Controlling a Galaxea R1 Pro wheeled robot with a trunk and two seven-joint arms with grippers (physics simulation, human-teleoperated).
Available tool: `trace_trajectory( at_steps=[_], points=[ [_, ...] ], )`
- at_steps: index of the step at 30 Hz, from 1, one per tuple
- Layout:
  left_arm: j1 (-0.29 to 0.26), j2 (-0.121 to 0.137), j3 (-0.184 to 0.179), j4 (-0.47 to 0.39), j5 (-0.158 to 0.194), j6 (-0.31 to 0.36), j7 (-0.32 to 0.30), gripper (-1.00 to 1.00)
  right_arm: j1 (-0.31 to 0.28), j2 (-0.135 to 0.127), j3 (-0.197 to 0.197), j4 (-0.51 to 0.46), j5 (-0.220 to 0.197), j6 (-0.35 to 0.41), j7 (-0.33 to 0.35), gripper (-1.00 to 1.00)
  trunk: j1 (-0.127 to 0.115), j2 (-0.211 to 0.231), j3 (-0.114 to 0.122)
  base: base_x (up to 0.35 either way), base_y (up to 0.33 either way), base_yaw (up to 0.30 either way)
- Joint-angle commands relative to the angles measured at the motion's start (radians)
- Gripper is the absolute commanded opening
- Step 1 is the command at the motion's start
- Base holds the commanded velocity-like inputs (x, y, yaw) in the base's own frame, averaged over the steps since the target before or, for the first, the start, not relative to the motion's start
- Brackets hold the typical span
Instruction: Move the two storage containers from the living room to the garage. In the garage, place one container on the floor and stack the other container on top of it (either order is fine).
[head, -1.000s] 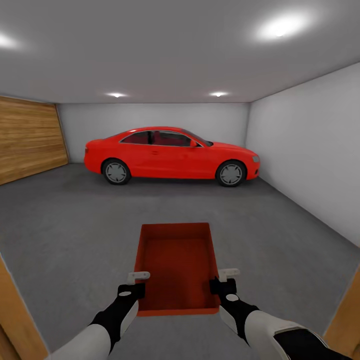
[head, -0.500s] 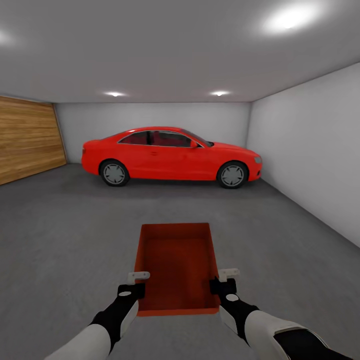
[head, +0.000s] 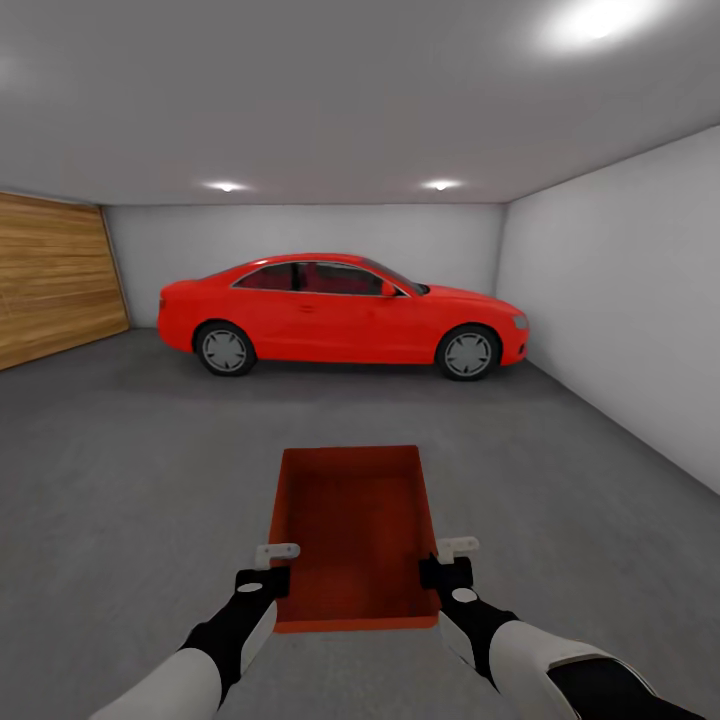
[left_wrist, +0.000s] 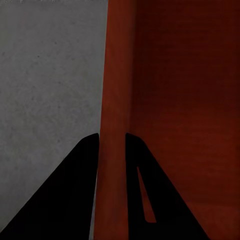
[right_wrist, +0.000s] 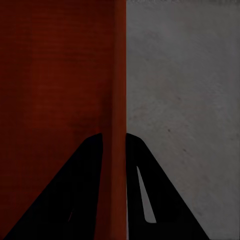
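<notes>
I hold one red-orange storage container (head: 352, 530) level in front of me, above the dark grey concrete floor (head: 130, 470) of the garage. My left gripper (head: 272, 566) is shut on its left wall, which runs between the two dark fingers (left_wrist: 75, 190) in the left wrist view as a thin red wall (left_wrist: 114, 100). My right gripper (head: 442, 562) is shut on the right wall (right_wrist: 119, 75), seen edge-on between its fingers (right_wrist: 85, 185). The container (right_wrist: 55, 75) is empty inside.
A red car (head: 340, 312) stands side-on across the back of the garage. A wood-panelled wall (head: 50, 275) runs along the left and a plain white wall (head: 620, 300) along the right. Open concrete lies between me and the car.
The whole view has moved forward into the garage: the wooden door frame at the lower corners has dropped out of sight and the car looks slightly larger. The container stays held the same way.
</notes>
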Motion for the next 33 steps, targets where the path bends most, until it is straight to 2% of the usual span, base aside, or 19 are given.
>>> trace_trajectory(
  at_steps=[1,33],
  points=[
    [-0.001,0.000,0.019,-0.005,-0.023,-0.032,0.029,-1.00,0.000,0.001,-0.035,0.002,0.012,0.002,0.006,-1.00,0.001,-0.001,-0.001,0.322,0.000,0.000],
    [-0.001,0.001,0.020,-0.006,-0.023,-0.032,0.029,-1.00,0.000,0.001,-0.035,0.002,0.012,0.002,0.006,-1.00,0.001,-0.001,-0.001,0.322,0.000,0.000]
  ],
)
